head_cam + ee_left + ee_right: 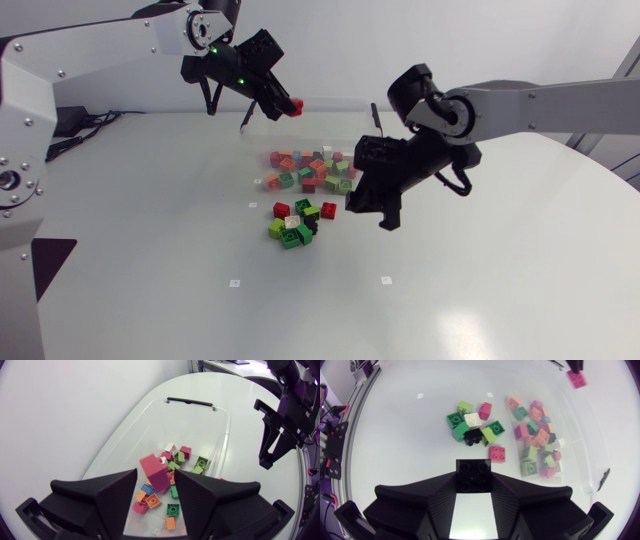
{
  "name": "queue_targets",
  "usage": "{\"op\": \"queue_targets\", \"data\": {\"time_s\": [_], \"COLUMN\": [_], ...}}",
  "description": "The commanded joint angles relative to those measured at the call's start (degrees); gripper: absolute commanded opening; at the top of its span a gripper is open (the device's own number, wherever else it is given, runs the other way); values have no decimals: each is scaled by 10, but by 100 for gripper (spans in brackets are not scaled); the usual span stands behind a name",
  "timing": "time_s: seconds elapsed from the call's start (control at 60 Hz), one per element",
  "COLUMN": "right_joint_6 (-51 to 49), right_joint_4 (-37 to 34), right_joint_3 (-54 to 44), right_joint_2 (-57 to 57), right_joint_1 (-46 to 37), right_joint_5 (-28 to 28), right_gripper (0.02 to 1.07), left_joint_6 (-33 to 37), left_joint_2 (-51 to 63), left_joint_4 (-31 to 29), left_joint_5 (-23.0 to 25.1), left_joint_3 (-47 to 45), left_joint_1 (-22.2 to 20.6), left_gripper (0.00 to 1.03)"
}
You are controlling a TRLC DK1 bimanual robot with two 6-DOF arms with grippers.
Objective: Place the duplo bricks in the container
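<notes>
From above, the matte white table [150,250] curves away at its far edge and carries a few small pale square marks on its near half. Near the far edge stands a clear, thin-walled plastic container [320,125] with studded duplo bricks in red, orange, green and pink on its floor. Just in front of it, toward the table's middle, lies a loose pile of bricks [300,222] in green, lime, red, white and black. The left gripper [288,100] hangs over the container's far side, its fingers pinching a red duplo brick [297,104]. The right gripper [372,208] is just beside the container's right end. In the left wrist view, the broad black wedge fingers [112,495] press on the red brick [154,471] from both sides. It sits tilted, above the glossy open container [150,425], which has a black handle clip [190,401] at its far rim. The other arm's gripper [272,442] shows beside the container. In the right wrist view, the fingers [435,505] clamp a black duplo brick [473,474], studs up. The pile [472,425] is ahead, a single red brick [497,453] lies apart from it nearer the gripper, and the container [580,460] is beside them.
</notes>
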Motion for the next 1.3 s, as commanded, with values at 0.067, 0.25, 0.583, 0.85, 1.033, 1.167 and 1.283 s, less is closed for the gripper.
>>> {"op": "queue_targets", "data": {"time_s": [0.067,0.25,0.583,0.85,1.033,1.167,1.283], "right_joint_6": [53,120,254,311,330,331,335], "right_joint_4": [12,57,142,199,221,236,257], "right_joint_3": [53,108,202,272,304,297,281], "right_joint_2": [-9,13,100,183,223,223,212], "right_joint_1": [-28,-51,-68,-56,-43,-38,-41], "right_joint_5": [-16,-19,-18,20,51,67,67], "right_gripper": [13,13,13,13,21,69,92], "left_joint_6": [-39,-68,-112,-119,-118,-107,-100], "left_joint_2": [5,-67,-198,-293,-307,-313,-316], "left_joint_4": [-12,-13,24,96,144,192,293], "left_joint_5": [-2,-2,-12,-10,-1,35,66], "left_joint_3": [21,-30,-221,-432,-534,-601,-675], "left_joint_1": [1,8,28,54,56,55,55], "left_gripper": [97,97,97,97,97,97,97]}}
